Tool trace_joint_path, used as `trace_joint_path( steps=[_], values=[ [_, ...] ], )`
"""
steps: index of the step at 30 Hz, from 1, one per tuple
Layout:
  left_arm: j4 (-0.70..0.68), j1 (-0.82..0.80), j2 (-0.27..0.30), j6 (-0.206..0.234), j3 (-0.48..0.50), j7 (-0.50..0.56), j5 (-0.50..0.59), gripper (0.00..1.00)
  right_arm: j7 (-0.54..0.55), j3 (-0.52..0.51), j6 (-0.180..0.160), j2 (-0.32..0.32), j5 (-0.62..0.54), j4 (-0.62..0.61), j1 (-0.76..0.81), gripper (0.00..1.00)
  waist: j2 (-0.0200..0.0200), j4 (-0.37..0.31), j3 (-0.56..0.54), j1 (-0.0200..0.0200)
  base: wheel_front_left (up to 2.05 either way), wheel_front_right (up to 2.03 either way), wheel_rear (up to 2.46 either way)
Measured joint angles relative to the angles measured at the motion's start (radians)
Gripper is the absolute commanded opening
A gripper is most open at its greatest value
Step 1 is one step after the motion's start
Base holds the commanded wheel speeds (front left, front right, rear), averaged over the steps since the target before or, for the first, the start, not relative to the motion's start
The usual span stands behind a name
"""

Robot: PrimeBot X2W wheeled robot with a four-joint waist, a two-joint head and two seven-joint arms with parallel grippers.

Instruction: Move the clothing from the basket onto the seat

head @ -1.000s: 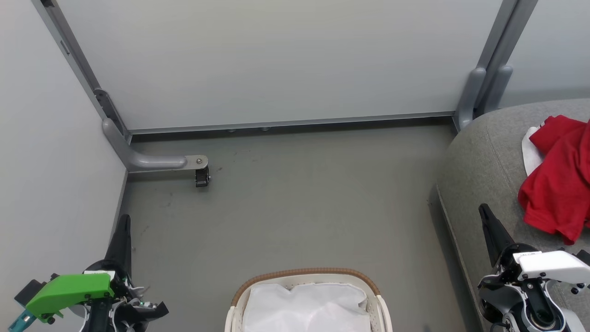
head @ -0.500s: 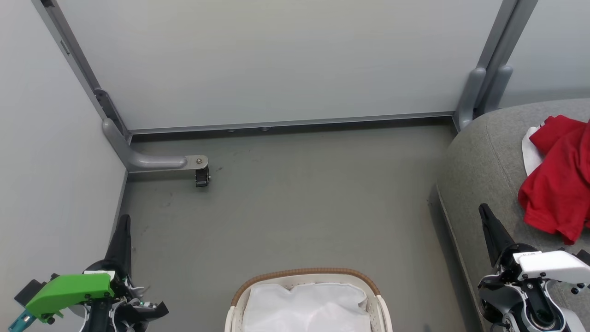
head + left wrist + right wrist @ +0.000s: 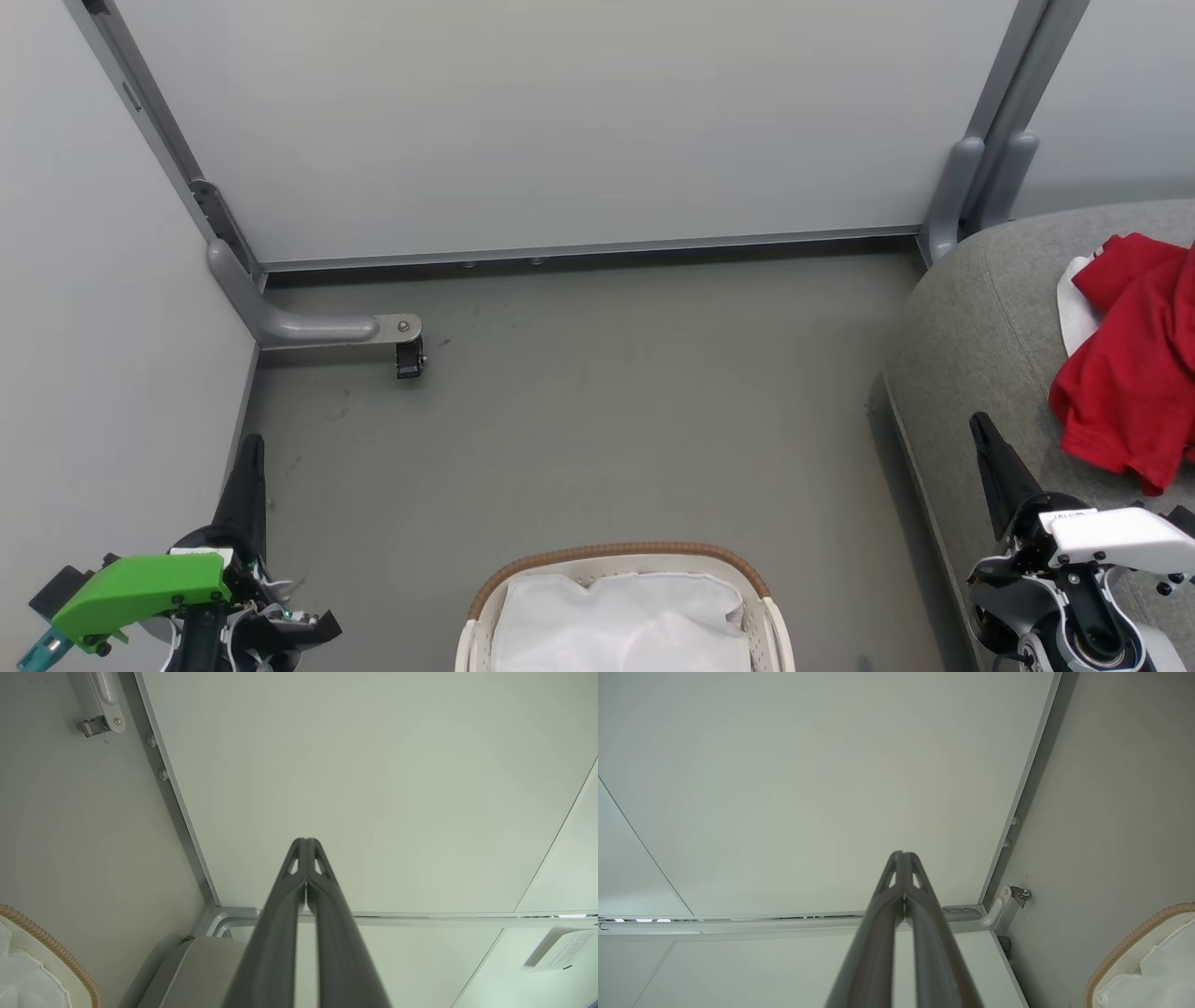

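Nothing has shifted over the last second; every thing lies where it did; the left gripper (image 3: 250, 446) hangs low by the wall (image 3: 103, 308), fingers pressed together on nothing, as its wrist view makes plain, which reads as a parked pose; the basket (image 3: 621, 553) sits on the floor (image 3: 597, 401) between the two arms, with a white liner (image 3: 616, 616) in it and no red in the part that shows, though its near half is cut off; the seat (image 3: 980, 308) stands at the right with the clothing (image 3: 1134, 373) heaped on it, a white edge peeping out at the heap's left; the right gripper (image 3: 978, 422), likewise closed and empty, is over the seat's near edge, near the red heap but apart from it; I judge the job done or nearly so
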Motion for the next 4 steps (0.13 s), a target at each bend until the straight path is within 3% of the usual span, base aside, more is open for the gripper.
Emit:
trace_joint_path(
  steps=[4],
  values=[
    [0.0,0.0,0.0,0.0,0.0,0.0,0.0,0.0,0.0,0.0,0.0,0.0,0.0,0.0,0.0,0.0,0.0,0.0,0.0,0.0,0.0,0.0,0.0]
  ],
)
